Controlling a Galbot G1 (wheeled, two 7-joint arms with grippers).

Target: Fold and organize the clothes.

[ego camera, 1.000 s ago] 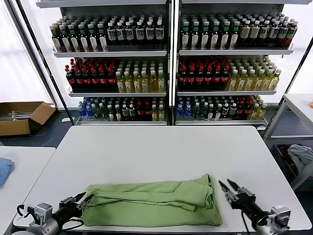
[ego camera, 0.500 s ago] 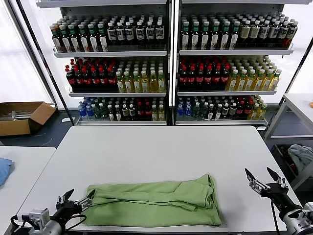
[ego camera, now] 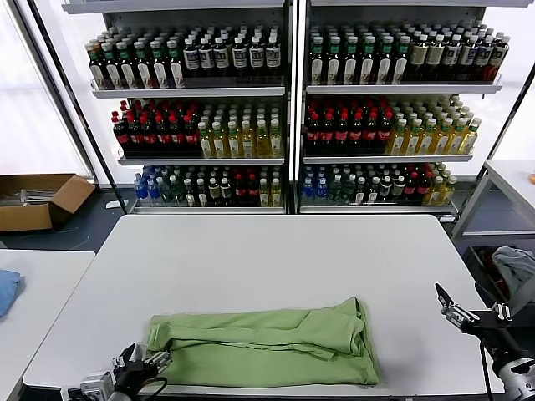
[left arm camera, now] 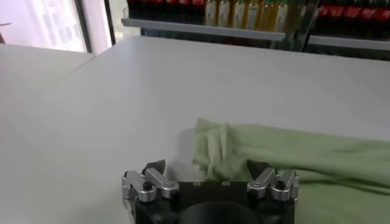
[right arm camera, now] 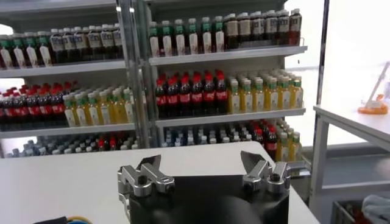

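I see the folded green shirt (ego camera: 263,347) lying near the table's (ego camera: 276,259) near edge, long axis left to right. My left gripper (ego camera: 142,364) sits spread just off its left end; my right gripper (ego camera: 468,311) hovers spread, well right.

We see a white table (ego camera: 276,259) with rounded corners, standing in front of shelves of bottles. On it lies one thing only that we can make out: a light green shirt (ego camera: 267,342), folded into a long, flat band along the near edge, its length running from the left side toward the right. One end is bunched into small creases, seen close in the left wrist view (left arm camera: 225,149). The cloth rests flat on the tabletop.
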